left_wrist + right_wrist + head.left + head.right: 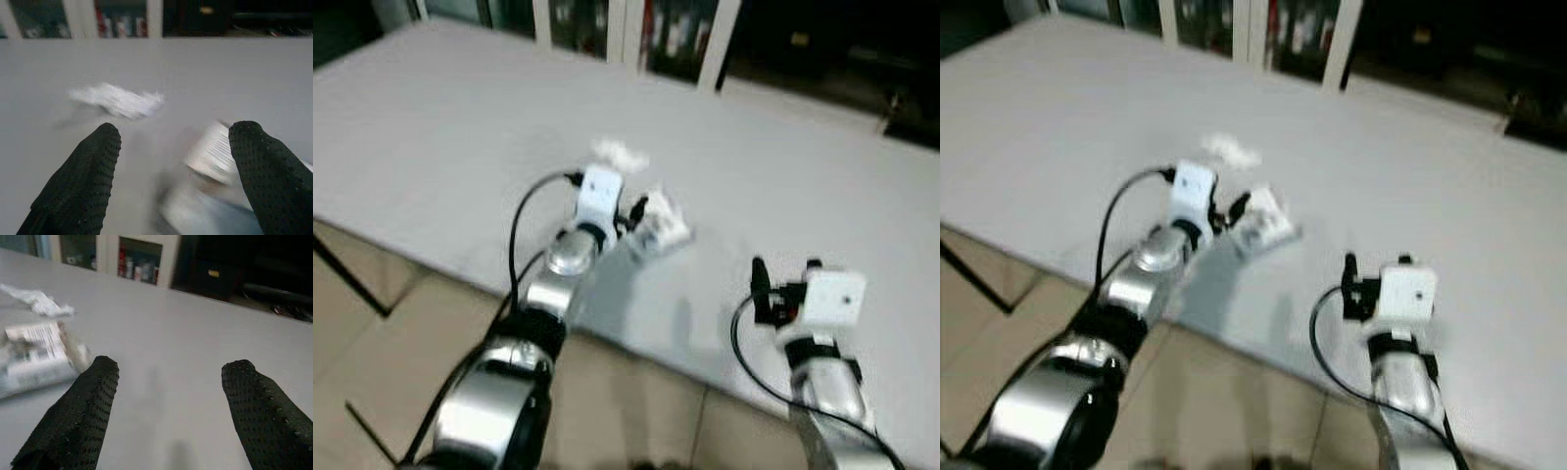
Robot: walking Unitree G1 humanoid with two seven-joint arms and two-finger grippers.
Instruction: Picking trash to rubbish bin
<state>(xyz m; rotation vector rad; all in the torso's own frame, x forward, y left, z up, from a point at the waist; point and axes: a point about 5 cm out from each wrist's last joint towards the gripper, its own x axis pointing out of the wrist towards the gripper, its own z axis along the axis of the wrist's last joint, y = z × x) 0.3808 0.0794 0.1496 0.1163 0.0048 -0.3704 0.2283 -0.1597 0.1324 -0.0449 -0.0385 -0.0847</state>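
Note:
A crumpled white tissue (620,153) lies on the grey table (460,127), and it is also in the left wrist view (120,101). Just nearer to me is a clear plastic packet with a printed label (662,228). My left gripper (632,215) is open over the table, right at the packet's left side. In the left wrist view the packet (215,154) sits partly between the fingers (93,166), close to one of them. My right gripper (786,270) hovers open near the table's front edge, to the right of the packet (34,352), holding nothing.
The table's front edge (636,348) runs diagonally under both arms, with tiled floor (372,333) below it. Glass-fronted cabinets (675,34) stand behind the table, and a dark area lies at the back right.

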